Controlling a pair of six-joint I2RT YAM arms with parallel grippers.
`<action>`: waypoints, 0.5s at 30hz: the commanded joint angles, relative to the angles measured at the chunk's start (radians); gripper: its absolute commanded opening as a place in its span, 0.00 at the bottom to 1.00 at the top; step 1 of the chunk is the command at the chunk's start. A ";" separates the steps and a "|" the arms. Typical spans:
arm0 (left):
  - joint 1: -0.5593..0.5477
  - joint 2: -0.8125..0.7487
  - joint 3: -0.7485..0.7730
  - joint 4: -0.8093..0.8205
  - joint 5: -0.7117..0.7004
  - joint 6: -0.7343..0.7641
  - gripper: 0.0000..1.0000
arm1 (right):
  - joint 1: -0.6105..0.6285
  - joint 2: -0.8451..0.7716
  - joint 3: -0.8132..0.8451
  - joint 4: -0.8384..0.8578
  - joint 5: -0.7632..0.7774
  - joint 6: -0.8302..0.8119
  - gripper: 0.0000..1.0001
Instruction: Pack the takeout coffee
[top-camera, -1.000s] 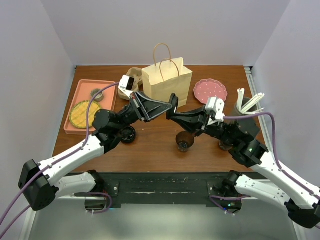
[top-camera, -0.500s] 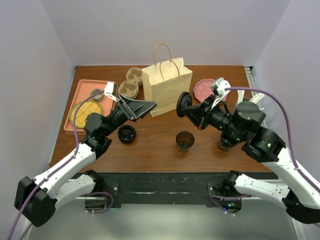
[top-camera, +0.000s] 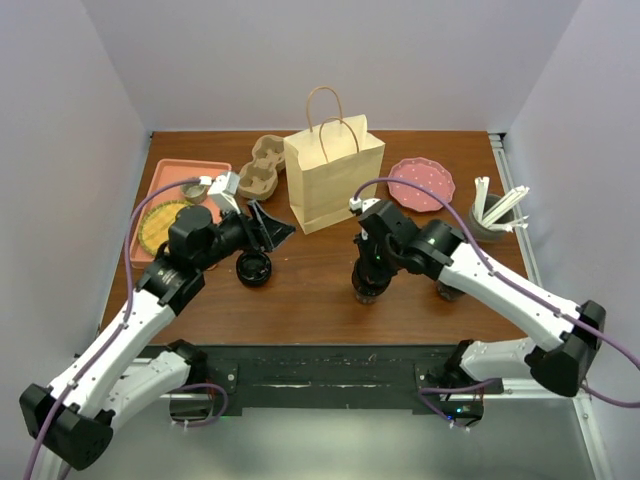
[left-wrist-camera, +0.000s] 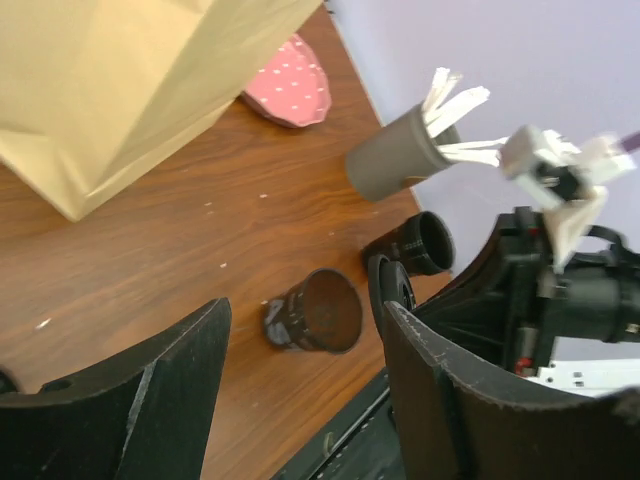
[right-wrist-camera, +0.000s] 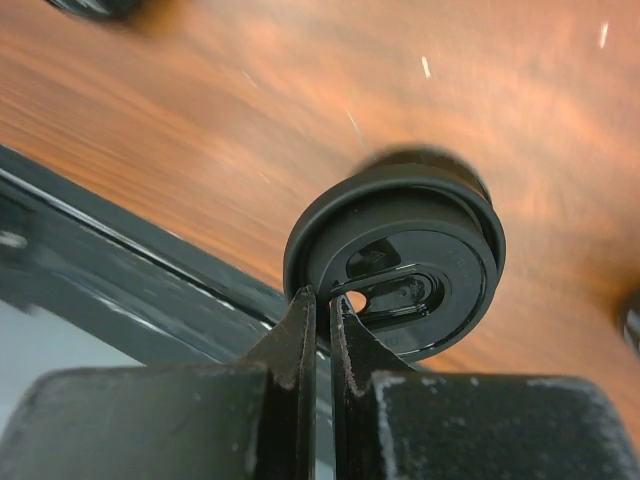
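Plainly, not packed yet. Across the tabletop, plenty to knock. At the back, upright with handles up, the paper bag: light, and likely to topple or slide under a nudge from either arm, spoiling the opening for loading. Just left of it, the tan pulp carrier, close to the left arm's sweep and easily shoved toward the pink tray. Nearer the front, in the middle, the takeout coffee: upright and open-topped in the left wrist view, close below the right gripper. Small, tapered and unbraced, so apt to tip or skid under an off-centre push. Pinched at its rim by the right fingers, drawn tight together on it, the black lid: a thin hold on one edge only, hence free to pivot, land crooked, or seat on one side and pop off later inside the bag, risking a spill. Off to the left, well apart from the cup, the left gripper, left fingers spread wide on nothing; no steadying help from there. Better to square lid over cup rim before pressing down.
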 joint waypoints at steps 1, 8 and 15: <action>0.000 -0.075 0.009 -0.183 -0.095 0.127 0.67 | -0.015 0.040 -0.021 -0.047 0.001 0.001 0.00; 0.000 -0.153 -0.050 -0.217 -0.101 0.095 0.68 | -0.046 0.106 -0.041 0.000 -0.021 -0.016 0.00; 0.000 -0.189 -0.061 -0.252 -0.118 0.083 0.68 | -0.054 0.172 -0.051 0.027 -0.042 -0.017 0.00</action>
